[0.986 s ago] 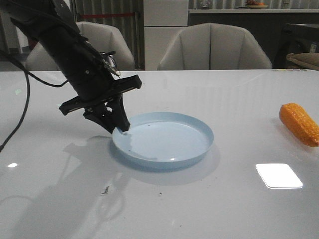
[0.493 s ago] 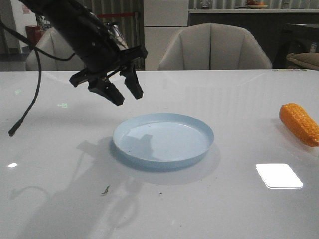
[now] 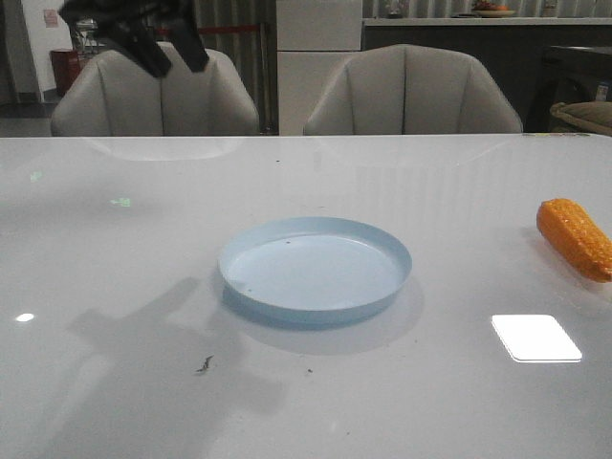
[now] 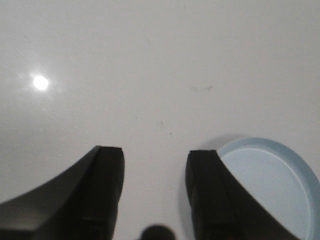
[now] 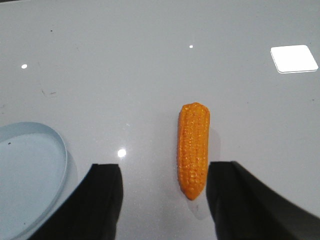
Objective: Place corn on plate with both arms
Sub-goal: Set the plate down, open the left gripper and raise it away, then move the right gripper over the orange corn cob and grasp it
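Your left gripper [image 3: 161, 46] has risen from just above the plate [image 3: 316, 270] to the top left corner of the front view — its fingers [image 4: 105, 185] stand spread with nothing between them. The plate has not shifted and lies bare mid-table [image 3: 430, 191]. The corn [image 3: 574, 238] has not moved either; it rests on the table well to the right of the plate. Your right gripper [image 5: 162, 197] hangs over the cob, jaws wide — holding nothing. No readable writing shows anywhere.
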